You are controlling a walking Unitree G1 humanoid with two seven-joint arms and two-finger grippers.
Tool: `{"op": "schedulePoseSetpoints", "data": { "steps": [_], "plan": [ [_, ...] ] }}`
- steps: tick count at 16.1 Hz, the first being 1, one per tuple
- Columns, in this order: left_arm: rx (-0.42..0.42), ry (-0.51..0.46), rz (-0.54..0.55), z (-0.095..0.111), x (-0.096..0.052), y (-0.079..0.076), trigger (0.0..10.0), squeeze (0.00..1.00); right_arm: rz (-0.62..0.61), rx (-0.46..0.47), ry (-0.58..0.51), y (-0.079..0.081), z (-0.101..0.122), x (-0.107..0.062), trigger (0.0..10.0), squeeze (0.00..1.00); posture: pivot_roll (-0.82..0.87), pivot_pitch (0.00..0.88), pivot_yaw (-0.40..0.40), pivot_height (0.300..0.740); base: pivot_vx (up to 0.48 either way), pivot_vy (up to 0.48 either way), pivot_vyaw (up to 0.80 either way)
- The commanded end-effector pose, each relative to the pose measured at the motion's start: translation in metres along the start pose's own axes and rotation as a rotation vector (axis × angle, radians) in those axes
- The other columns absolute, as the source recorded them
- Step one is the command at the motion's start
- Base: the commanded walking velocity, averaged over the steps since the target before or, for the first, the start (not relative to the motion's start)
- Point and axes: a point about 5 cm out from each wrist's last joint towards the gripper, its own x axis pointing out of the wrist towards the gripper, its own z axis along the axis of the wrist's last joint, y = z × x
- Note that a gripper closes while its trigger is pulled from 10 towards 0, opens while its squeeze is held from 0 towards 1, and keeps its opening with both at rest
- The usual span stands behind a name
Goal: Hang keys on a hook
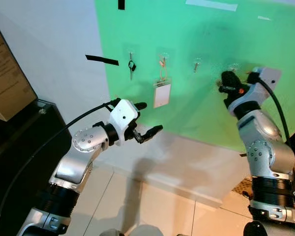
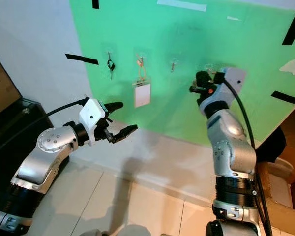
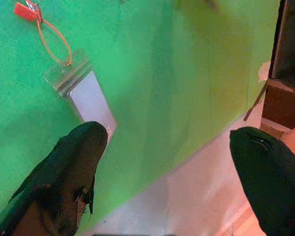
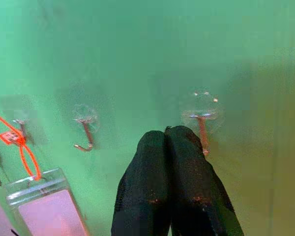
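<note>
A green wall panel [image 1: 201, 29] carries a row of clear stick-on hooks. A small black key [image 1: 132, 66] hangs on the leftmost hook. On the second hook hangs a badge holder [image 1: 162, 93] by an orange loop. The third hook [image 4: 84, 129] is bare. My right gripper [image 1: 226, 81] is raised to the panel and shut, its fingertips [image 4: 166, 135] right beside the fourth hook [image 4: 202, 127]; keys are pinched between them. My left gripper [image 1: 151, 116] stands open below the badge holder [image 3: 86, 96], a little off the wall, with nothing in it.
A black cabinet [image 1: 19, 147] stands at the left under a brown board [image 1: 5, 83]. Black tape strips [image 1: 102, 60] are stuck on the wall. White skirting and pale floor tiles [image 1: 152, 206] lie below. A cardboard box [image 2: 285, 196] sits at the right.
</note>
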Motion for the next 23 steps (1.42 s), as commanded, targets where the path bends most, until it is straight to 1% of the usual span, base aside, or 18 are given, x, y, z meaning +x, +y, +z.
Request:
{"op": "schedulePoseSetpoints", "data": {
  "steps": [1,5,8,14,20,23],
  "plan": [
    [0.016,-0.01,-0.02,0.007,0.002,0.001,10.0,0.0,0.002,0.0,-0.03,-0.003,0.008,0.004,10.0,0.0,-0.05,0.0,-0.025,0.74,0.0,0.0,0.0],
    [0.014,-0.008,-0.023,0.006,0.002,0.0,10.0,0.0,-0.048,0.013,-0.041,-0.015,0.012,0.008,10.0,0.0,-0.05,0.0,-0.028,0.74,0.0,0.0,0.0],
    [0.015,-0.007,-0.028,0.006,0.001,0.0,10.0,0.0,-0.072,0.011,-0.04,-0.02,0.011,0.009,10.0,0.0,-0.05,0.0,-0.029,0.74,0.0,0.0,0.0],
    [0.018,-0.002,-0.042,0.006,0.002,-0.001,10.0,0.0,-0.147,0.027,-0.05,-0.035,0.011,0.005,10.0,0.0,-0.05,0.0,-0.017,0.74,0.0,0.0,0.0],
    [0.025,-0.004,-0.049,0.007,0.002,-0.001,10.0,0.0,-0.193,0.031,-0.027,-0.043,0.001,0.001,10.0,0.0,-0.05,0.0,-0.015,0.74,0.0,0.0,0.0],
    [0.026,-0.005,-0.05,0.007,0.002,-0.001,10.0,0.0,-0.205,0.032,-0.027,-0.045,0.001,-0.002,10.0,0.0,-0.05,0.0,-0.02,0.74,0.0,0.0,0.0]
  ]
}}
